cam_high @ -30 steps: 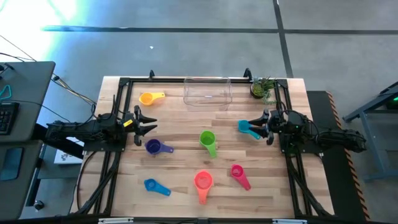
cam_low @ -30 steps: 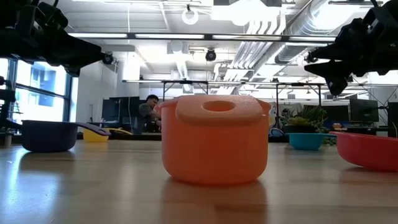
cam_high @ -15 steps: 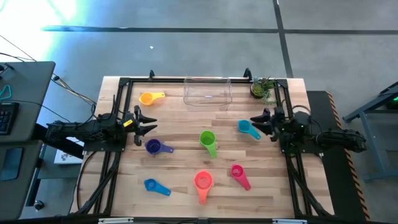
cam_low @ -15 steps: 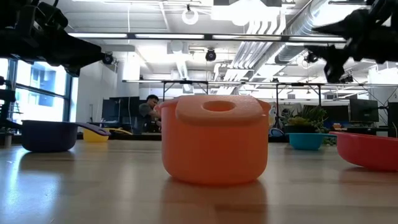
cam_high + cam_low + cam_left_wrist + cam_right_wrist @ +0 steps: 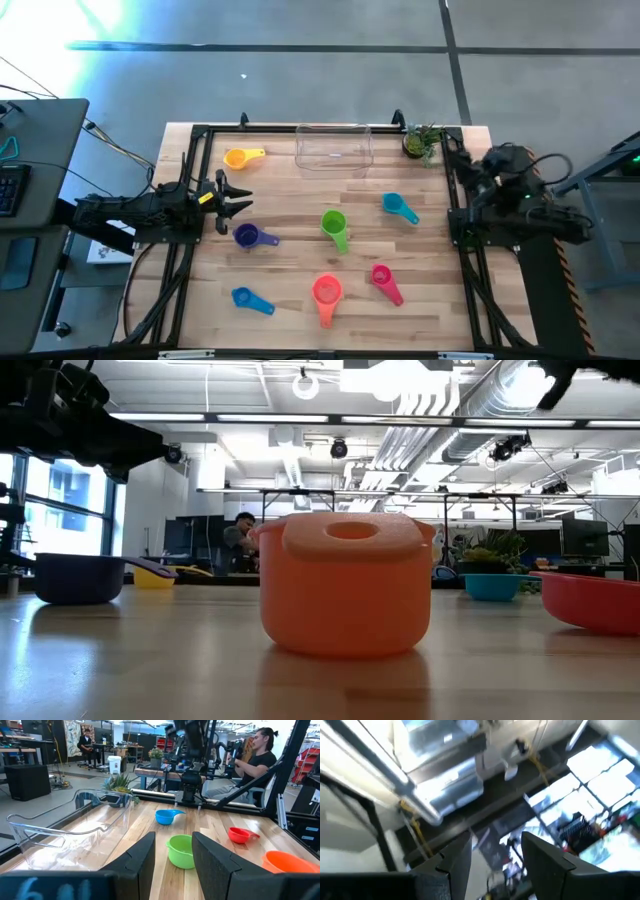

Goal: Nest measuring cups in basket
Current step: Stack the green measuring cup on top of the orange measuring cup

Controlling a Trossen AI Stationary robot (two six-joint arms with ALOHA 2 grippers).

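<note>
Wood table: basket at far edge, empty. 7 measuring cups scattered, none nested. Left gripper parted, empty, near purple cup. Right gripper parted, empty, aimed ceilingward.

Basket at tabletop rear centre, plant to its right, cups scattered in front of both
</note>
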